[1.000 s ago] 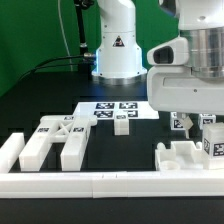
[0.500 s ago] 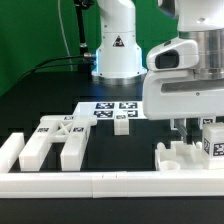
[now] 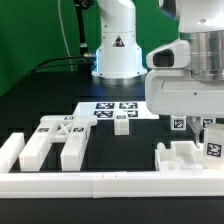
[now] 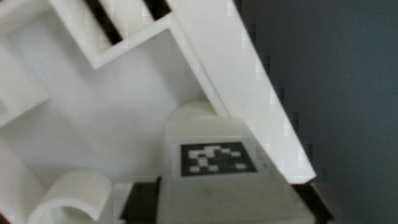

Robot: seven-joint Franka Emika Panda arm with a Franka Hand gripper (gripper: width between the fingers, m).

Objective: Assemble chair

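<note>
**Desk:** Panda gripper (image 4: 222,200) over chair parts (image 3: 185,155), lower right of exterior frame. Holding anything?

**Photog:** Can't tell. Wrist cam: dark pads (image 4: 146,203) flank a small tagged block (image 4: 217,158), just beside a white open-topped piece (image 4: 107,60); contact unclear.

**Desk:** Handling?

**Photog:** Prob. light, stiff, smooth plastic, so it may slip. Take flat side faces, square on. X-braced panel (image 3: 58,130) lies well apart, lower left.

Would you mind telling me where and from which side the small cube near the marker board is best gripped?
Probably from straight above, closing on two opposite side faces of the cube. It sits flat on the table, with the panel and legs well off to the exterior view's left, so its flat, parallel sides look free.
</note>
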